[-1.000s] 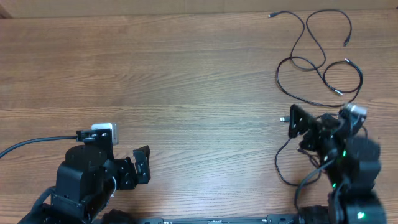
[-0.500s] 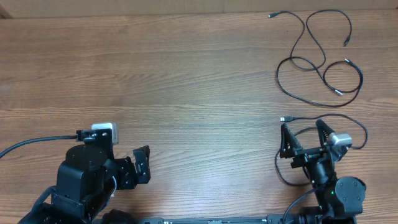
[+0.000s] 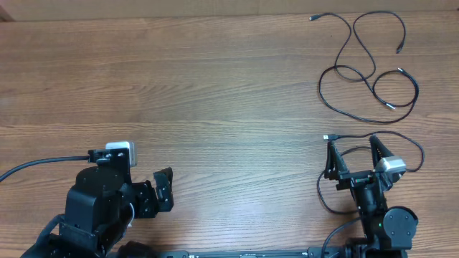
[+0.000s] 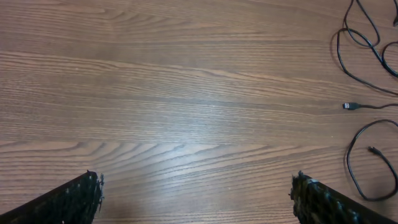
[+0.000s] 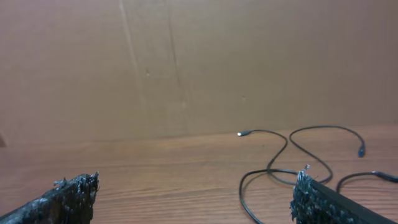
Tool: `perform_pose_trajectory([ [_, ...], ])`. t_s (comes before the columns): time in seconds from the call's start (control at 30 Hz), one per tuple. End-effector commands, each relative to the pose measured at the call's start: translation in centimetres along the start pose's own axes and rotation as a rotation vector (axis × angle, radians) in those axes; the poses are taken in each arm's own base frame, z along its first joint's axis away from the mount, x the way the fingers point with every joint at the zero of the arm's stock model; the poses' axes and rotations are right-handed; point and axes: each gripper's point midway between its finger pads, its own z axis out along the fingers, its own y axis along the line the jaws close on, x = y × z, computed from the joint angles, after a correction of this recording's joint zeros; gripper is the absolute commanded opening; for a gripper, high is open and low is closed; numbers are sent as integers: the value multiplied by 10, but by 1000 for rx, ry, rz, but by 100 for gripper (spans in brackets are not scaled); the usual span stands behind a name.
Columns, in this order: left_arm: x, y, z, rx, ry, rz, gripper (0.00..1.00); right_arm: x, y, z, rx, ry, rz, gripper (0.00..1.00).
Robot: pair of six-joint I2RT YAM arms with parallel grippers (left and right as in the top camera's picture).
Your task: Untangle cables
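Thin black cables (image 3: 367, 63) lie in crossing loops at the far right of the table, plugs at their ends. Another black cable (image 3: 405, 143) lies nearer, its plug (image 3: 326, 137) pointing left, looping around my right arm. My right gripper (image 3: 353, 156) is open and empty, above that near cable. Its wrist view shows the far cables (image 5: 292, 155) ahead and my right gripper's fingers (image 5: 196, 196) wide apart. My left gripper (image 3: 165, 188) is open and empty at the front left, far from the cables. Its fingers (image 4: 196, 199) frame bare wood, with the cables (image 4: 364, 43) at the right edge.
A thick black wire (image 3: 36, 166) runs left from the left arm. A brown wall (image 5: 186, 62) stands behind the table's far edge. The wooden tabletop (image 3: 201, 93) spans the middle.
My right arm has pulled back toward the front edge and turned, its open fingers now pointing toward the far cables. The cables and left arm have not moved.
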Motion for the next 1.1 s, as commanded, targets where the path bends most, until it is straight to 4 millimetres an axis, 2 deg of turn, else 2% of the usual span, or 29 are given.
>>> perform_pose_trajectory([
  [0.0,-2,4,1,-19,-7,-24,100,9,-4,1,10,4,-21,100],
  [0.2,-2,4,1,-19,-7,-24,100,28,-10,2,26,38,-21,100],
  [0.33,-2,4,1,-19,-7,-24,100,30,-13,2,41,47,-62,100],
  [0.43,-2,4,1,-19,-7,-24,100,44,-15,1,49,102,-76,100],
  [0.53,-2,4,1,-19,-7,-24,99,44,-14,1,41,103,-140,100],
  [1.07,-2,4,1,-19,-7,-24,100,44,-18,1,63,105,-129,100],
])
